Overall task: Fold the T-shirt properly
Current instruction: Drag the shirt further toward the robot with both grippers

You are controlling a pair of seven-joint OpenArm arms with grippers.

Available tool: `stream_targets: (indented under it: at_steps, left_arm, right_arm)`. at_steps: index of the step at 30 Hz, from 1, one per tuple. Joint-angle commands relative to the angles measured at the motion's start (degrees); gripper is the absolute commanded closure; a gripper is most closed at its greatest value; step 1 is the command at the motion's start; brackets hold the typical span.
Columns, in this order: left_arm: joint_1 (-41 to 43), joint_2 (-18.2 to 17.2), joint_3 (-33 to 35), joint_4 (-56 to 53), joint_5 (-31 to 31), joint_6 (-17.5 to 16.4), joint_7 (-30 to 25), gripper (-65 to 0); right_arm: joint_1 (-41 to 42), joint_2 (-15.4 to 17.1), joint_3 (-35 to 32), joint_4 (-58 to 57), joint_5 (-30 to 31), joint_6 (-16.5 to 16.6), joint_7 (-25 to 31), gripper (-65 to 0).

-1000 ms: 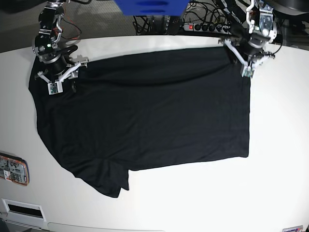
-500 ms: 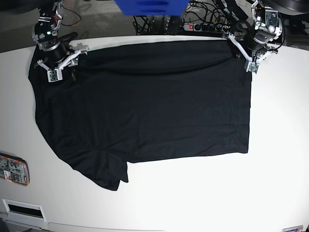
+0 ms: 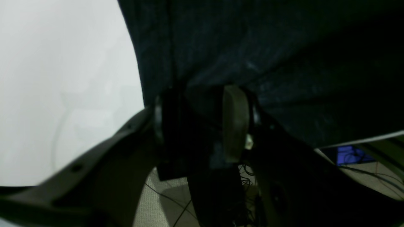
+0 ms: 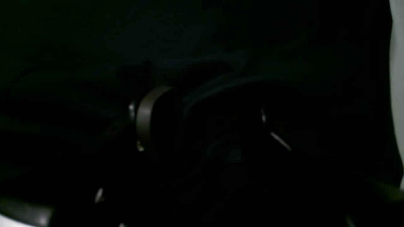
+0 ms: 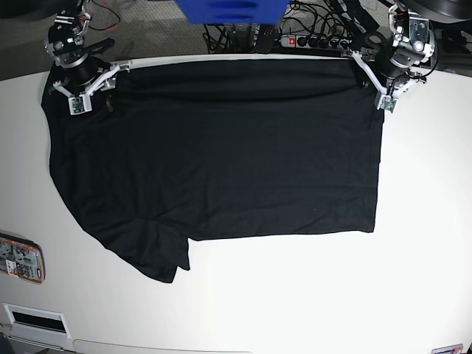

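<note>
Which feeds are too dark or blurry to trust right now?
Right wrist: almost black, T-shirt fills the frame, only a dim finger edge shows. Left wrist: soft focus, fabric underexposed, table washed out. Base: sharp and evenly lit.

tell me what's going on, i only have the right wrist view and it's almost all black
Observer: The base view shows the T-shirt's far edge held up off the white table.
Operator: where's the other claw
Observer: The left claw is at the shirt's far corner on that view's right; its wrist view shows cloth pinched between its fingers.
Operator: and mine
Observer: The right claw sits at the opposite far corner.
</note>
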Motion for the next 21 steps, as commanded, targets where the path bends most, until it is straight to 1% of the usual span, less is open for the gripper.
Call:
stream_targets:
  at_steps: [1,4,6,11,16,21]
  left_arm:
    - [1.99,-0.62,-0.28,-2.35,6.89,2.10,10.54,-21.3]
    - [1.99,-0.62,-0.36,-2.17,6.89,2.10,10.54,-21.3]
    - [1.64,-0.53,-0.36,-1.64,6.89,2.10,10.54,-21.3]
    - [0.41,-0.44,-0.45,-0.94,6.89,2.10,10.54,-21.3]
    - [-0.47,-0.44,-0.45,2.14,6.89,2.10,10.63,-21.3]
    - [-2.75,-0.26,-0.45,4.16,6.89,2.10,11.16,-21.3]
  right_arm:
    - [-1.54,0.38,0.20,-1.13,-6.39,-1.79,-9.27,-32.5]
    - [-1.54,0.38,0.20,-1.21,-2.79,-1.79,-9.35,-32.5]
    - [-1.54,0.38,0.20,-1.04,-1.56,-1.79,-9.35,-32.5]
    - [-1.54,0.38,0.20,-1.04,-1.56,-1.79,-9.44,-32.5]
    - [-1.37,0.38,0.11,-1.04,-1.56,-1.79,-9.44,-32.5]
    - [1.27,0.38,0.20,-0.86,-1.56,-1.79,-9.44,-32.5]
